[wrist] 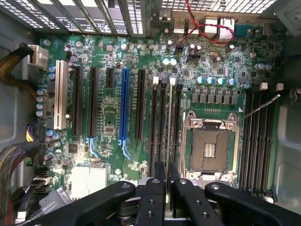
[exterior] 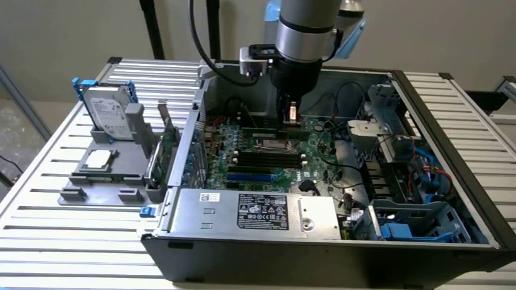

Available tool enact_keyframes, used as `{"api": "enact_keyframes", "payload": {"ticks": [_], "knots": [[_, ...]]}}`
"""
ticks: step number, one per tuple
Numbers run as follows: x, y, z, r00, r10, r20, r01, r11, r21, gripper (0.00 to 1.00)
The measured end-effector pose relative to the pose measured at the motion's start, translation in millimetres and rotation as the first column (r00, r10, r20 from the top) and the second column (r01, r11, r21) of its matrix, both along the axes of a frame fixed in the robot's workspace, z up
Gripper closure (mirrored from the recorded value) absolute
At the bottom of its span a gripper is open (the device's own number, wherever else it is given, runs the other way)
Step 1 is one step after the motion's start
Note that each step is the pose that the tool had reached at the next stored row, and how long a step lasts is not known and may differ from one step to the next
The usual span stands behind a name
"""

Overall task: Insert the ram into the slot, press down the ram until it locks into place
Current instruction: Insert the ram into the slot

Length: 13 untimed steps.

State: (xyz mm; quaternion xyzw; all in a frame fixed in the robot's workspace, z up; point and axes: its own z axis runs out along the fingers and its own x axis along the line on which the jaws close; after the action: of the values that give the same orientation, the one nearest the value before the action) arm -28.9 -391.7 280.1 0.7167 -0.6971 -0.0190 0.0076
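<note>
– The gripper (wrist: pixel 167 190), is it closed on something?
– Yes, it pinches the ram (wrist: pixel 168 136), just over the slot (wrist: pixel 173 113) beside the CPU socket (wrist: pixel 209 148). Whether they touch, I cannot tell.
– How to press well?
– I think: keep it upright and push straight down, evenly on both ends.
– Its direction?
– It stands on edge. The long axis runs along the slot, parallel to the blue slot (wrist: pixel 125 103).
</note>
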Motion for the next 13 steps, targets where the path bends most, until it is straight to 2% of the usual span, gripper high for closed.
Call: {"api": "enact_keyframes", "payload": {"ticks": [13], "knots": [[-0.1,-8.9,-23.7,1.0000,0.000,0.0000,0.000,1.0000,0.0001,0.86]]}}
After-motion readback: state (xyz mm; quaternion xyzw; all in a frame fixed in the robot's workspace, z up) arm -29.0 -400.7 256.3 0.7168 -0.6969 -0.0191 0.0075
